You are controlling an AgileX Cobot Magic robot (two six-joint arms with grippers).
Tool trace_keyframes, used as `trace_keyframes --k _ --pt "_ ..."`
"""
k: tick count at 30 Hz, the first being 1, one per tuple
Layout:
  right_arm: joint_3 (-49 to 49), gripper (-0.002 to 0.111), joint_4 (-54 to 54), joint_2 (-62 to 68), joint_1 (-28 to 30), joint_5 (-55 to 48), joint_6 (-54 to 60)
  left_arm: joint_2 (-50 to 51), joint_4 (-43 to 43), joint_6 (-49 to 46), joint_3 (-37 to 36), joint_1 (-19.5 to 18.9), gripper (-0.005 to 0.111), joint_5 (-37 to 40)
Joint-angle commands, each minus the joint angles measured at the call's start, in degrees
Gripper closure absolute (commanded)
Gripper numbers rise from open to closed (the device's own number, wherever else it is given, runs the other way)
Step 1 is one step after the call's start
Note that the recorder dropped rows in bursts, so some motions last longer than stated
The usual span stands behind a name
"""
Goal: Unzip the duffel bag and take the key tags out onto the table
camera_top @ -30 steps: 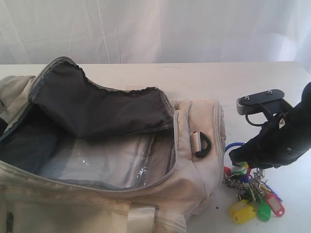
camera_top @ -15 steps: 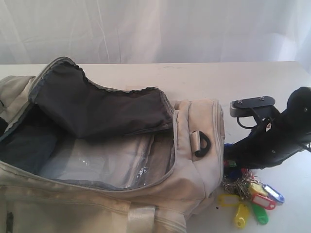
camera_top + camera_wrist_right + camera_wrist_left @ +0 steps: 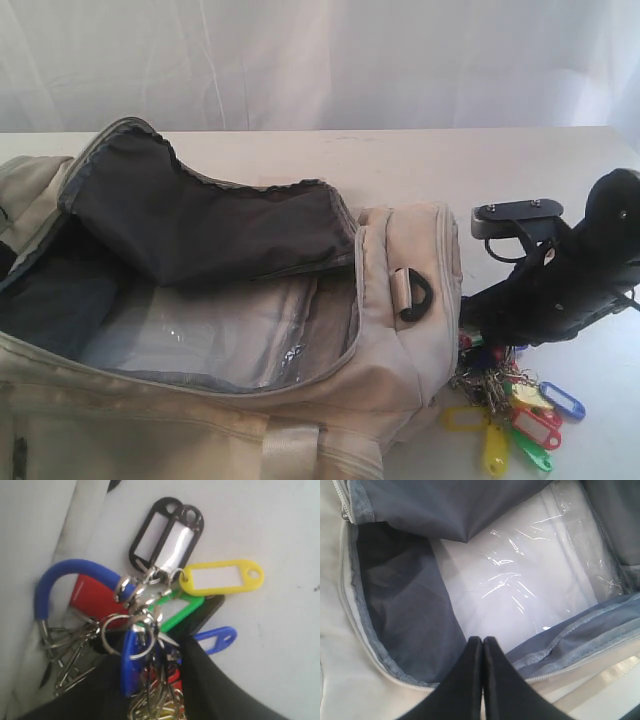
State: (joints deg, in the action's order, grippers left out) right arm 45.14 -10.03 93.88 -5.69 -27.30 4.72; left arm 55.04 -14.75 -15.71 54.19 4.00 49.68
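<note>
The right arm (image 3: pixel 575 275) reaches in from the right edge of the scene and slopes down towards the left, its black wrist held low. The right gripper (image 3: pixel 478 322) points down and left, its fingers (image 3: pixel 107 695) partly apart and clamped on the ring bunch of the key tags (image 3: pixel 512 398). The left gripper (image 3: pixel 482 642) has its two black fingers pressed flat together, holding nothing.
</note>
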Motion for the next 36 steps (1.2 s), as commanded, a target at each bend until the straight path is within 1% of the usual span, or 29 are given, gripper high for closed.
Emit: trace_keyframes --k 1,4,8,11,14,16,19,21,23,27,32,36 --pt "2.1 0.078 2.2 -4.1 0.3 -3.2 0.6 -0.3 -0.9 -0.8 -0.4 0.2 0.107 0.6" --pt "3.0 0.065 2.9 -6.8 0.3 -6.6 0.6 -0.3 -1.1 -0.8 -0.4 0.2 0.107 0.7" --pt "3.1 0.052 3.0 -9.9 0.3 -8.6 0.7 -0.3 -1.1 -0.8 -0.4 0.2 0.107 0.9" --pt "3.1 0.05 3.3 -12.2 0.3 -11.7 0.7 -0.3 -1.1 -1.0 -0.4 0.2 0.107 0.7" --pt "3.1 0.056 3.3 -14.7 0.3 -16.0 0.7 -0.3 -1.1 -1.0 -0.4 0.2 0.107 0.6" --pt "3.1 0.063 3.3 -16.6 0.3 -18.5 0.4 -0.3 -1.1 -1.2 -0.4 0.2 0.107 0.3" --pt "2.8 0.081 2.3 -19.8 0.3 -20.8 0.4 -0.3 -1.1 -2.5 -0.4 0.2 0.107 -0.6" --pt "1.8 0.096 1.8 -22.4 0.3 -21.8 0.4 -0.3 -1.1 -3.4 -0.4 0.2 0.107 -1.0" --pt "-0.1 0.109 1.8 -25.7 0.3 -21.4 0.4 -0.3 -1.1 -4.3 -0.4 0.2 0.107 -1.2" --pt "-4.7 0.108 0.3 -33.8 0.3 -17.5 0.2 -0.3 -1.1 -5.1 -0.4 0.2 0.107 -1.5" --pt "-6.4 0.108 -0.5 -43.0 0.3 -12.6 0.2 -0.3 -1.1 -5.1 -0.4 0.2 0.107 -5.0" --pt "-6.5 0.108 -0.5 -47.8 0.3 -12.3 0.2 -0.3 -1.1 -4.9 -0.4 0.2 0.107 -5.2"
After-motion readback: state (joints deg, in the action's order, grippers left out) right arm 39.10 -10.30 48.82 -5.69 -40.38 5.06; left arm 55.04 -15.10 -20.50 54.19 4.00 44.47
